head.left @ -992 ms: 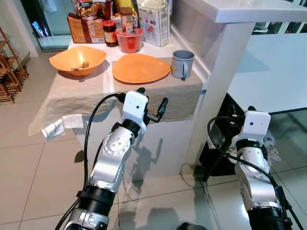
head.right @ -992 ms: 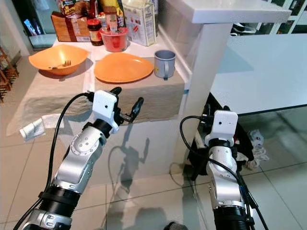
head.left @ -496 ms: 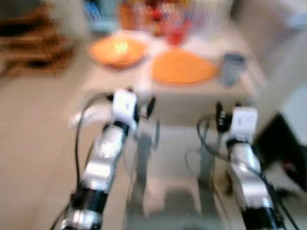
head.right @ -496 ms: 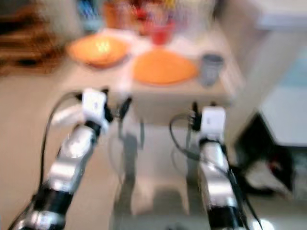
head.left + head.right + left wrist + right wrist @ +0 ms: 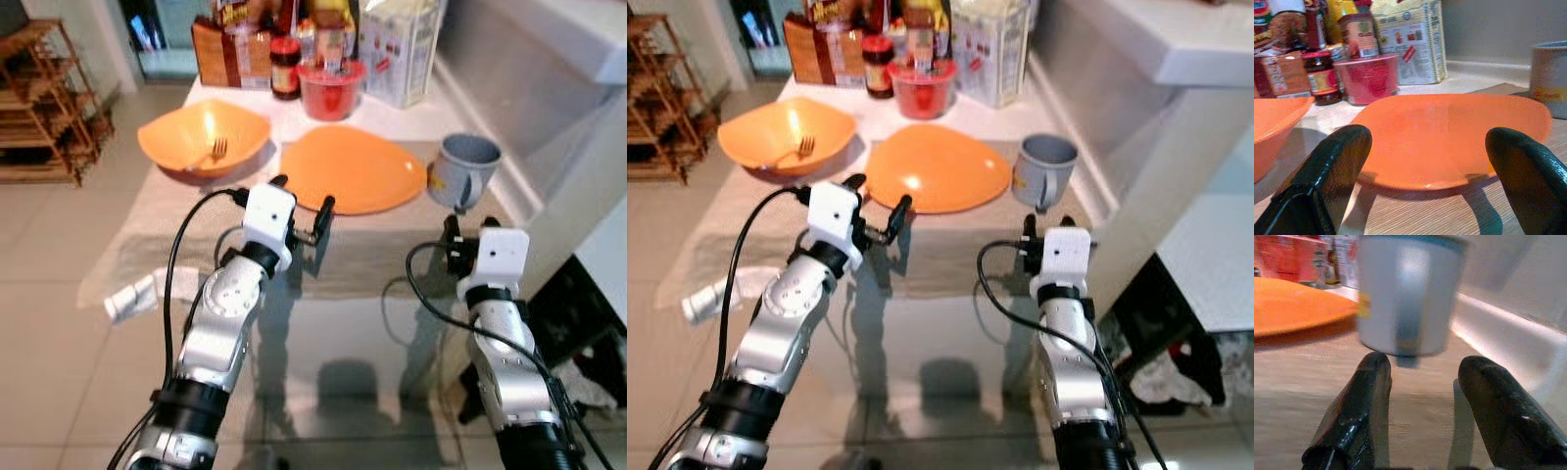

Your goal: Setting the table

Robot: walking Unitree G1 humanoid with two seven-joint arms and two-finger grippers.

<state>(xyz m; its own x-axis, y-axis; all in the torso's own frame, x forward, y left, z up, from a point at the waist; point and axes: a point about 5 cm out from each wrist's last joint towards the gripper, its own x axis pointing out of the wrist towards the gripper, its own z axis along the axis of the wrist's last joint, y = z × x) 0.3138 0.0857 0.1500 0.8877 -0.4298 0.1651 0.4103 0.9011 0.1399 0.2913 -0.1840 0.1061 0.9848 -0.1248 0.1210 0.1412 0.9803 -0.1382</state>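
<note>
Left gripper (image 5: 301, 200) sits mid-frame in the head views, fingers spread wide, holding nothing, right at the near rim of the orange plate (image 5: 354, 167). Its wrist cam frames the plate between the 2 fingers (image 5: 1327, 171). Right gripper (image 5: 1420, 396) is lower right of centre, fingers part open and empty, aimed at the grey mug (image 5: 1043, 168); the mug looms just ahead of the tips in the right wrist view.

Change vs 1 s ago: the whole scene shifted, so the camera moved, not the items. The table (image 5: 186, 211) was off to upper left w/ the right arm beside the white counter post; now plate & mug sit centred in the upper half and both grippers are at the table edge. Orange bowl (image 5: 201, 142) w/ fork (image 5: 217, 149) is upper left, groceries along the top.

Meaning: approach looks done and both arms are lined up, so grasping plate and mug is likely next. No contact yet.
</note>
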